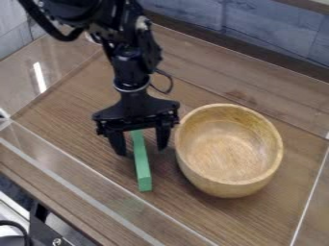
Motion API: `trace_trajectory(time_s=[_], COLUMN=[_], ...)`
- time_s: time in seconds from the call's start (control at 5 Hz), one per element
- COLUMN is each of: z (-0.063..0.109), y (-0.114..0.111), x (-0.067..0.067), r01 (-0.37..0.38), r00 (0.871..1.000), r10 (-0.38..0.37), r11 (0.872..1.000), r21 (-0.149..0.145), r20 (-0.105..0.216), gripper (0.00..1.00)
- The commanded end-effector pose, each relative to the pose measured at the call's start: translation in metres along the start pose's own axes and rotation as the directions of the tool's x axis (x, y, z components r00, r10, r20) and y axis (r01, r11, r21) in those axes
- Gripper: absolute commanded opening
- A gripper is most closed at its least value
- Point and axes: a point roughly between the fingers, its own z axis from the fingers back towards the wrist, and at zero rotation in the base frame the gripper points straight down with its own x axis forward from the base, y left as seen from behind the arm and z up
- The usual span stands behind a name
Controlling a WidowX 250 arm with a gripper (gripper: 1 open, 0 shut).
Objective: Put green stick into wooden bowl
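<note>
The green stick (141, 163) lies flat on the wooden table, running from under the gripper toward the front. My gripper (137, 137) points straight down and is open. Its two black fingers stand on either side of the stick's far end, low over the table, and hold nothing. Just to the right of the stick sits the round, empty wooden bowl (229, 109). The bowl's left rim is close to the right finger (164, 139); I cannot tell whether they touch.
Clear plastic walls enclose the table: a low front wall (77, 187), a left wall (33, 77) and a right wall (313, 197). The black arm (126, 48) rises up and to the left of the gripper.
</note>
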Motion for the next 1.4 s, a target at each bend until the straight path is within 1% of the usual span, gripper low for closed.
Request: trace_trajectory(time_s=[0.0, 0.2, 0.4, 0.8, 1.0, 1.2], z=[0.007, -0.004, -0.007, -0.006, 0.000, 0.008], y=[0.009, 0.008, 0.005, 0.002, -0.004, -0.008], x=[0.013, 0.014, 0.014, 0.016, 0.012, 0.009], r01=[-0.008, -0.057, -0.100, -0.083, -0.163, -0.237], r00=[0.999, 0.997, 0.994, 0.995, 0.985, 0.969], r10=[0.008, 0.058, 0.100, 0.083, 0.162, 0.236], r11=[1.000, 0.998, 0.995, 0.997, 0.987, 0.971], r21=[-0.012, -0.006, 0.001, 0.004, 0.002, 0.000], r20=[0.041, 0.042, 0.047, 0.054, 0.063, 0.072], gripper=[1.00, 1.00, 1.00, 1.00, 1.00, 1.00])
